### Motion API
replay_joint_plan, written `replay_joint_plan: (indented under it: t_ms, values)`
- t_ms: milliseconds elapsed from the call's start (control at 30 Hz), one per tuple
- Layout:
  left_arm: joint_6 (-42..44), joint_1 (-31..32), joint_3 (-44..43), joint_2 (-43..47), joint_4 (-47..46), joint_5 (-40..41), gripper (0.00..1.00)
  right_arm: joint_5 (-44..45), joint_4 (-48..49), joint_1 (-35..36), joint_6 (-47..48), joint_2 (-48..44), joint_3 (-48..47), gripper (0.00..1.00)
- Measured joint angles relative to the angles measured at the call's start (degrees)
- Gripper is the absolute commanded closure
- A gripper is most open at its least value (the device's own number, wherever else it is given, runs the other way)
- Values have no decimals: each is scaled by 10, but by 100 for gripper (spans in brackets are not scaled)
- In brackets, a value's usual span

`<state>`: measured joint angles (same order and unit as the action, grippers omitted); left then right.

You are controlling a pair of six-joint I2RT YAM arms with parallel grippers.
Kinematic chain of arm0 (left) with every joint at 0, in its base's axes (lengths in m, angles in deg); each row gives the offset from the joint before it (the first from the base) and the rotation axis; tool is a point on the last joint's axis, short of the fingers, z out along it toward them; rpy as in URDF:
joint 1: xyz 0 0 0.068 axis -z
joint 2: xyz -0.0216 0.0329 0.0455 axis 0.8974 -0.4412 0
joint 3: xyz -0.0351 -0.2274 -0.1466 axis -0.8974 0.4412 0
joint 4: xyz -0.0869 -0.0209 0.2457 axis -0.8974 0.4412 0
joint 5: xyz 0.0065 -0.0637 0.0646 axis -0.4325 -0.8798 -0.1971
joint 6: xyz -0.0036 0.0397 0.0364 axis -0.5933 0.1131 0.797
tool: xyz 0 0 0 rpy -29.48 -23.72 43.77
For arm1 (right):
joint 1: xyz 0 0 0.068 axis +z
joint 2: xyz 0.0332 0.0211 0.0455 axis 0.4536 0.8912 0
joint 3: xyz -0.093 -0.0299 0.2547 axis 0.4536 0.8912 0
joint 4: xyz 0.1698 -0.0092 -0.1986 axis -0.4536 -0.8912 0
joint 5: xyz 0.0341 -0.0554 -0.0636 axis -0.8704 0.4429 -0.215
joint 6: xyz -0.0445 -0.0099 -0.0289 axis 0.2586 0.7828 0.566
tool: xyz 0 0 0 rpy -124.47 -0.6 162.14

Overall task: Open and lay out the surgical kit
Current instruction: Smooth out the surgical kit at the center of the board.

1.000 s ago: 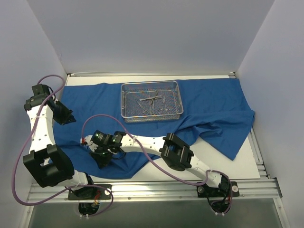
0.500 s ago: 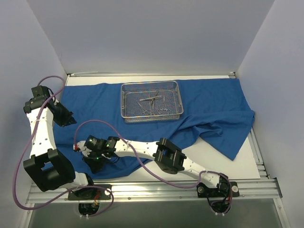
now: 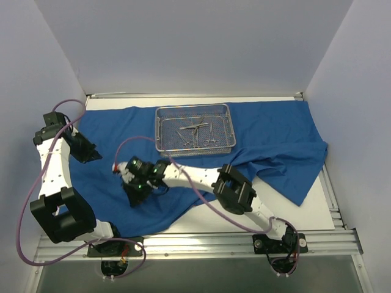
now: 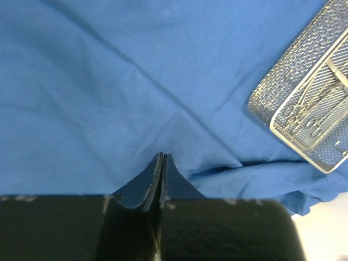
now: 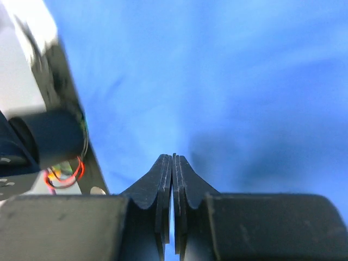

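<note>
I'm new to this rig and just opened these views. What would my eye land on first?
A royal-blue cloth covers most of the white table, rumpled at the right. At its back sits a wire-mesh tray holding steel instruments. The right hand, shut, hangs over the cloth's near left part.

Soft even light, faint shadows, blurry right-wrist view.

No readable text, label, brand or number shows in any view — none at all.
</note>
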<state>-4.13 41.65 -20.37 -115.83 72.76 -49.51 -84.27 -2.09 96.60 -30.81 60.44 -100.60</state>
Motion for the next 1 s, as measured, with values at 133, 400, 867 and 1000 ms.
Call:
replay_joint_plan:
  t_ms: [133, 400, 867, 1000]
  values:
    - [-3, 2, 0, -23, -20, -20, 98, 38, 4, -76, -32, -49, 0, 96]
    - [-21, 45, 2, -83, -80, -55, 98, 165, -57, -312, -68, -237, 45, 100]
    - [-31, 83, -21, -214, -147, -87, 98, 283, -124, -822, -94, -487, 440, 100]
    - [-37, 95, -21, -235, -162, -103, 98, 284, -122, -871, -96, -481, 467, 100]
